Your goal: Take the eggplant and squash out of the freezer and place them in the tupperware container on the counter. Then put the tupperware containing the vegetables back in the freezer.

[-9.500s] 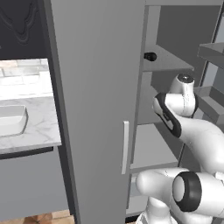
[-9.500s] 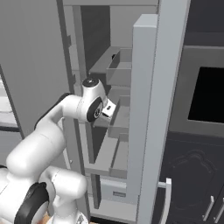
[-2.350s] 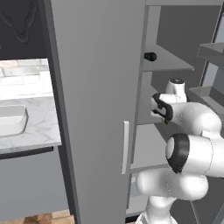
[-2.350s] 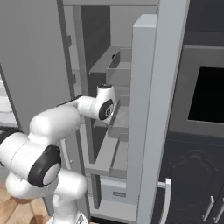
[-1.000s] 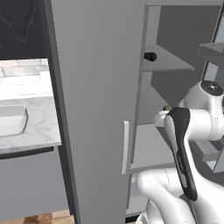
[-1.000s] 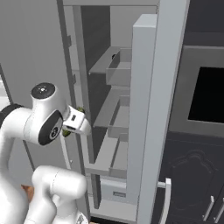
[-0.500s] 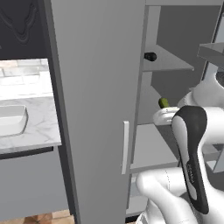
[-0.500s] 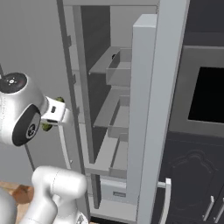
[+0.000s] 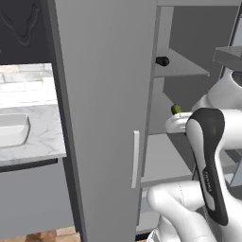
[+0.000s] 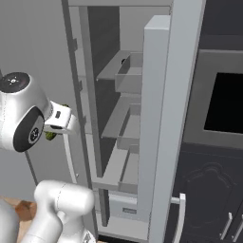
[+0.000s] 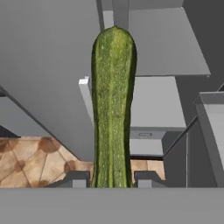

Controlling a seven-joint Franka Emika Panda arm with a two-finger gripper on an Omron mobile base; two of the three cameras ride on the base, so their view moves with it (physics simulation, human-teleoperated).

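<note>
Green squash (image 11: 113,105) is pinched between the jaws of the gripper (image 11: 113,178), and the arm has swung it out of the freezer (image 9: 104,94). Next comes the tupperware container on the worktop (image 9: 42,137), further left.

one squash (image 11: 113,109), one open freezer (image 9: 108,94), one tupperware container (image 9: 12,130), one counter (image 9: 40,139)

The white marble counter with grey veins (image 9: 42,142) holds a shallow white tray (image 9: 12,130) — it sits flat on top. Inside the tall grey freezer, a small dark round thing (image 9: 162,61) lies on a grey shelf (image 9: 182,71) — set back from its front edge.
</note>
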